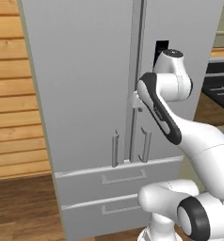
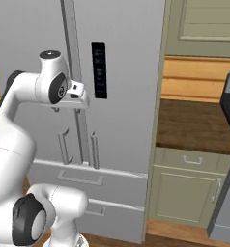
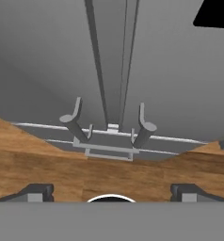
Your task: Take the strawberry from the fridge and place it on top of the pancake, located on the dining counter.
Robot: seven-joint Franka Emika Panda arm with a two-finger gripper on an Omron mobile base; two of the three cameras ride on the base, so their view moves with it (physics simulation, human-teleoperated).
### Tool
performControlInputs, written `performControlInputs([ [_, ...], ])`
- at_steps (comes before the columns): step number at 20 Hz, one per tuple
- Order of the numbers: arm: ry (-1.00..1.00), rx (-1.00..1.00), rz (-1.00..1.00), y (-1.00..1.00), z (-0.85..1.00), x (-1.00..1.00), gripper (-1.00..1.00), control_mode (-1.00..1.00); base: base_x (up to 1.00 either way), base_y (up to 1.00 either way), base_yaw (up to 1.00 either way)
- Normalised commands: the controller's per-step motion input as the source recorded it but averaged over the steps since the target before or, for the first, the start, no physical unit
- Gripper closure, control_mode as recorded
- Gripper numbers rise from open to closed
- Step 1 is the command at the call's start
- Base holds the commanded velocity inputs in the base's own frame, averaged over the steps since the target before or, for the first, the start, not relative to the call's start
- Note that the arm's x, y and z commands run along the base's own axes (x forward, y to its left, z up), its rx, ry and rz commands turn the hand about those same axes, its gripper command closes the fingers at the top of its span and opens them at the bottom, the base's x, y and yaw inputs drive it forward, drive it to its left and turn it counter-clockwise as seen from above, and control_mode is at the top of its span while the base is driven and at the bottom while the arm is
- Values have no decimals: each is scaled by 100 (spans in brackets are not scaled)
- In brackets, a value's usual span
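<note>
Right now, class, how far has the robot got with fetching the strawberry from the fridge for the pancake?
Done: the robot stands in front of the fridge. In hand: nothing is held; the fingers are spread wide, and the hand view looks down the seam between the two shut doors toward the bar handles. Left: open a door, take the strawberry, carry it to the pancake on the dining counter.

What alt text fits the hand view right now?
The open gripper faces the closed grey fridge, looking down the seam between its two doors. Two vertical bar handles flank the seam, with a drawer handle just beyond their lower ends and wooden floor below.
</note>
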Motion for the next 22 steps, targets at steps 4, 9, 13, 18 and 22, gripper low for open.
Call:
performControlInputs([
  [4,0,0,0,0,0,0,-100,100,-7,10,0],
  [9,2,0,0,-3,-26,1,-100,-100,-4,0,0],
  [13,14,-1,0,-38,-96,4,-100,-100,0,0,0],
  [18,11,0,0,-37,-92,2,-100,-100,0,0,0],
  [22,-8,0,0,-16,-58,9,-100,-100,0,0,0],
])
